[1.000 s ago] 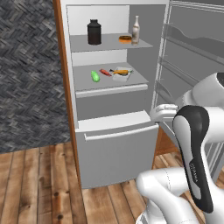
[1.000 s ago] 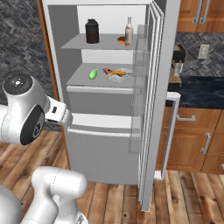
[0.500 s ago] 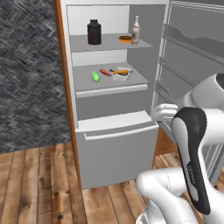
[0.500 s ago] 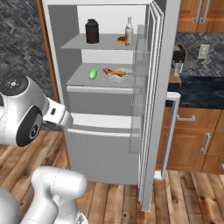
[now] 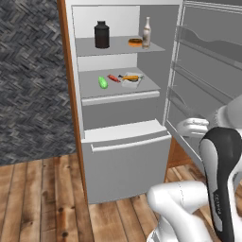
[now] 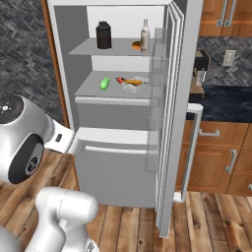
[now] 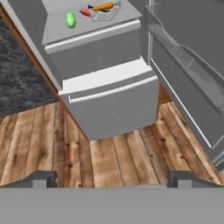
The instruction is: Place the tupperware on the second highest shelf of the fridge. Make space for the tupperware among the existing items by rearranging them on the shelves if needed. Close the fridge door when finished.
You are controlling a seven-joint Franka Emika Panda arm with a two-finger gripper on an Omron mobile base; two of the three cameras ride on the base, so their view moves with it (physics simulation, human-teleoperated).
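Fridge (image 5: 125, 160): door (image 5: 212, 71) swung wide to the right; pale interior exposed, drawer front at the bottom.
Gripper (image 7: 111, 177): jaws released, spread wide, nothing between them; in the hand view the fingertips (image 7: 41, 178) sit far apart at 6 o'clock, over wood floor (image 7: 118, 153), drawer at 12 o'clock.
Arm: in the left base view it rises at 4 o'clock, low in front of the open door; in the right base view at 8 o'clock, beside the drawer.
Top shelf (image 5: 85, 47): black jar (image 5: 101, 35) at left; doughnut (image 5: 135, 42) and white bottle (image 5: 147, 33) at right, just beside each other, bottle at 3 o'clock of the doughnut.
Second shelf (image 5: 118, 97): thick pale front lip; green vegetable (image 5: 103, 82) at left, upright or flat cannot tell; red item (image 5: 113, 78) just to its right.
Tupperware (image 5: 130, 80): clear shallow container already on the second shelf, right half, at 3 o'clock of the red item; an orange item lies across its top.
Spacing: vegetable and tupperware apart, red item between them; whether red item touches the tupperware cannot tell.
Door racks (image 6: 155, 74): clear bins seen edge-on in the right base view.
Surroundings: wood cabinets (image 6: 216, 157) and dark counter at 3 o'clock in the right base view.
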